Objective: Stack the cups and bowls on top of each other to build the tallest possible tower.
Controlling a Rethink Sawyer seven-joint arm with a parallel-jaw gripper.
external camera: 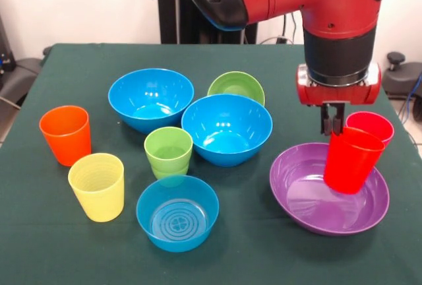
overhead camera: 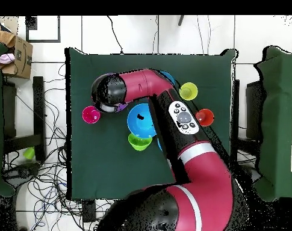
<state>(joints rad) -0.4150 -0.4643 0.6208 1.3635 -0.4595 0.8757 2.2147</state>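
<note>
while tilted, red cup hangs from gripper.

A table covered in dark green cloth carries two large blue bowls near its middle, a small green bowl behind them, and a small blue bowl in front. Orange, yellow and light green cups stand upright, a purple bowl and a pinkish-red cup opposite.

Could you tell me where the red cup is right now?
Front view, right side: the red cup hangs tilted in the pincer over the purple bowl.
</note>
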